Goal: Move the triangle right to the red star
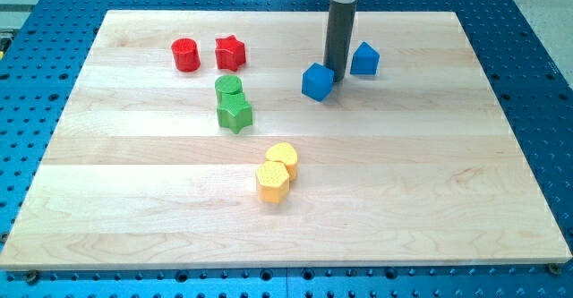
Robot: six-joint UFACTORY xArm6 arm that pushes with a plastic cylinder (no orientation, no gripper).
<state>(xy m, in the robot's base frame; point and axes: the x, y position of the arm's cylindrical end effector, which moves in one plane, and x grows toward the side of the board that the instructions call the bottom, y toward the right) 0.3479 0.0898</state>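
The blue triangle block lies near the view's top, right of centre. The red star lies far to its left, in the view's upper left. My tip is down on the board between the blue triangle and a blue cube. It stands just left of and below the triangle and close against the cube's right side. I cannot tell whether it touches either block.
A red cylinder sits left of the red star. A green cylinder and a green star lie just below the red star. A yellow rounded block and a yellow hexagon touch near the board's middle.
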